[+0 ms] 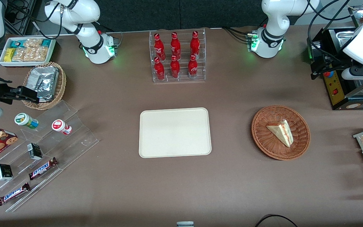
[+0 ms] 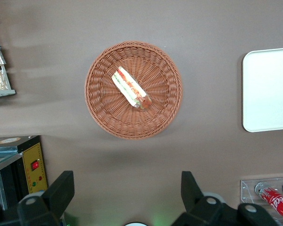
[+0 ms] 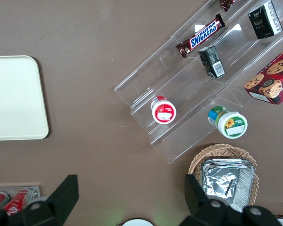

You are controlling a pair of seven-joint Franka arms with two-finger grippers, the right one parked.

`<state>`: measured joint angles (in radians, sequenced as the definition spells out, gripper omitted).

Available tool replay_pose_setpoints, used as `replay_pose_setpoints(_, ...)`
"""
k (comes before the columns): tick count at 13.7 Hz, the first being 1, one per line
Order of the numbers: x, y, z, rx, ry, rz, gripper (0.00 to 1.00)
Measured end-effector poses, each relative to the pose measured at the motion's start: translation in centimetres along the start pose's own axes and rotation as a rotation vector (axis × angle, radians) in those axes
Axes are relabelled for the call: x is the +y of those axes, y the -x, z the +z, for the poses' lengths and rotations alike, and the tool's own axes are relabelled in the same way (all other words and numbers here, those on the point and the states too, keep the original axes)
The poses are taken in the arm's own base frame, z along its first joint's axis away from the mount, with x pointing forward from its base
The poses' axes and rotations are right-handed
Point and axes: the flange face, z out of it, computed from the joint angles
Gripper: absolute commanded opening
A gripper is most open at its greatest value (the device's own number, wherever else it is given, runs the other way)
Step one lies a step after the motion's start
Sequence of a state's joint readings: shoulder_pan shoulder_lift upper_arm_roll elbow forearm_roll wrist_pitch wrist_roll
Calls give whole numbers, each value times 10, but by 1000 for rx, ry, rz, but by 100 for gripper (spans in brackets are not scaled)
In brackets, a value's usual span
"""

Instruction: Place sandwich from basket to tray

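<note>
I'm looking down on the table with the whole job still ahead of me. The tray sits bare in the middle, flat and low-rimmed, an easy landing spot with nothing in the way. Toward the working arm's end sits the basket, well apart from the tray, so I judge the carry will be a plain sideways sweep across open tabletop. The sandwich lies in the basket, roughly in the centre on its side, striped filling edge showing. That puts it clear of the woven wall, which should leave room for the fingers to drop either side of the wedge.

My gripper hangs high above the table, nearer the bottle rack than the basket is, its fingers spread wide with nothing between them. From the wrist camera the sandwich runs diagonally, so I reckon I'll need a wrist turn to pinch across the bread faces, not along the length. It's soft bread; a gentle squeeze only.
</note>
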<state>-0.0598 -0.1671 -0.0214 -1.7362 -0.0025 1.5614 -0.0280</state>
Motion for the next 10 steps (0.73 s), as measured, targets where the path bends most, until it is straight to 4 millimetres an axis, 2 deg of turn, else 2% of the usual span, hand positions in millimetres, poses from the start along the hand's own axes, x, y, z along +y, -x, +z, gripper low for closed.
replay_pose_setpoints(6, -1, 0, 2, -11, 0, -2, 100)
replay_pose_setpoints(8, -2, 1, 7, -42, -1, -19, 100)
replay_pose_setpoints(10, -6, -5, 19, -69, -4, -113, 100)
